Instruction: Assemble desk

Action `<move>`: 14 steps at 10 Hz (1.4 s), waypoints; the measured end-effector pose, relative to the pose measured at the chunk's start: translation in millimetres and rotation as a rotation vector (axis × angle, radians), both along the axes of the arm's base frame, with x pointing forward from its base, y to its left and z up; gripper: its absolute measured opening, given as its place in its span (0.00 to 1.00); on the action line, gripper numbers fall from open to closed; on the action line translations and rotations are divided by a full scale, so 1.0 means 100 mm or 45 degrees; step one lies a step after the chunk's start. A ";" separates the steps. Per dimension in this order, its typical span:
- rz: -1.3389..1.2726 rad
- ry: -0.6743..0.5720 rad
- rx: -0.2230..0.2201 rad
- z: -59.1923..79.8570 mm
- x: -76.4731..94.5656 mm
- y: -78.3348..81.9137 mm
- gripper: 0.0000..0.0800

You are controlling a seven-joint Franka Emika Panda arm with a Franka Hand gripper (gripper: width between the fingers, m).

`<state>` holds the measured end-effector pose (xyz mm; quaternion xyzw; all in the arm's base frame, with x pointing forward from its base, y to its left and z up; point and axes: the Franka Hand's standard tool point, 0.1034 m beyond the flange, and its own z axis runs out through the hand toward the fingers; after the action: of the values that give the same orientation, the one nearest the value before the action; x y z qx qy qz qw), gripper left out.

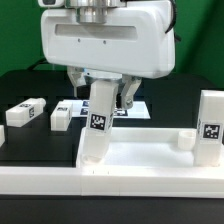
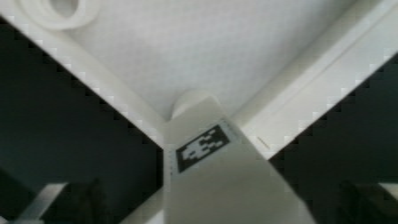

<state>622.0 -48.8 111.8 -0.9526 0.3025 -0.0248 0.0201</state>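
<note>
A black table (image 1: 20,150) carries the marker board (image 1: 68,105) beyond a long white border bar (image 1: 40,183).

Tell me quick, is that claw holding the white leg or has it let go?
Gripper: open, fingers spread on either side of the upright leg; it does not look clamped on it.

We can't read any actual words, numbers or brand names here. The only signs are those black-and-white square tags. One is on the standing leg (image 1: 95,122), also seen close up in the wrist view (image 2: 203,146). One is on the leg (image 1: 210,128) at the exterior view's right, and some are on the two legs (image 1: 27,112) (image 1: 62,117) lying flat. The patterns can't be decoded.
</note>
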 end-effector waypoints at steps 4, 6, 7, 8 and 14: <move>0.407 -0.001 -0.032 0.01 0.00 0.03 0.81; 0.440 -0.001 -0.038 0.01 0.00 0.03 0.81; 0.438 -0.001 -0.037 0.00 0.00 0.03 0.66; 0.438 0.000 -0.037 0.00 0.00 0.03 0.49; 0.201 -0.007 0.012 -0.01 -0.02 -0.06 0.37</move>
<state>620.2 -54.3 111.1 -0.9733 0.2266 -0.0244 0.0273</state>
